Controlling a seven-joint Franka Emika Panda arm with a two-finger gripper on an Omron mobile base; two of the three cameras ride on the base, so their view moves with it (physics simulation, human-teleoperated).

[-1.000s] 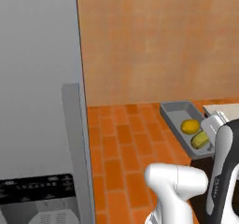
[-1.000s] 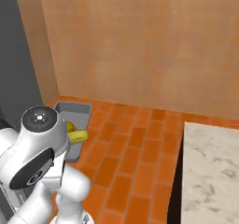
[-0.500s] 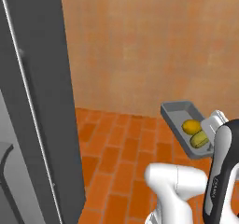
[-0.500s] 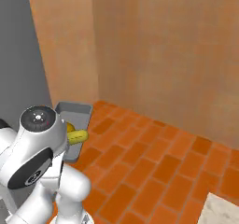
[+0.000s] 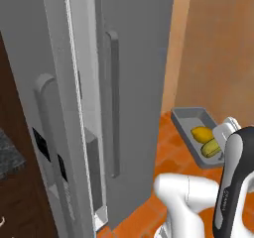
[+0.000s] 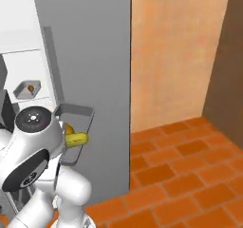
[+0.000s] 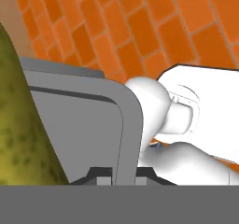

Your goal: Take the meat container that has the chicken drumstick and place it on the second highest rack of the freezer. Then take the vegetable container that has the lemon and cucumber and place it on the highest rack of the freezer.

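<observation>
You have the vegetable tray [image 5: 191,121] carried in the air beside the arm, just off the freezer's grey door [image 5: 131,83]; the end effector [image 7: 112,174] is clamped shut on the tray's rim, at the near end, its tips seen either side of the wall in the hand view. The lemon [image 5: 201,133] and the cucumber [image 5: 211,148] lie loose inside, touching or nearly so.

Judge the tray as stiff and light, but held by one edge it acts as a lever; tilt it and the round lemon will likely roll, the cucumber slide after it; keep it level and move slowly. The rim is thin and smooth, so a grip there may slip under a jolt.

In the right base view the freezer stands open at the left; a tray with the drumstick [image 6: 30,87] sits on a white shelf [image 6: 28,99], and another white shelf [image 6: 23,52] lies above it, which is probably your target.

Much is hidden: the arm's own wrist covers the left part of the tray in the right base view; the door blocks the shelves in the left base view; the cucumber fills the left of the hand view, blurred; the shelf tops are cut off at the frame edge, so you cannot count racks for certain.
</observation>
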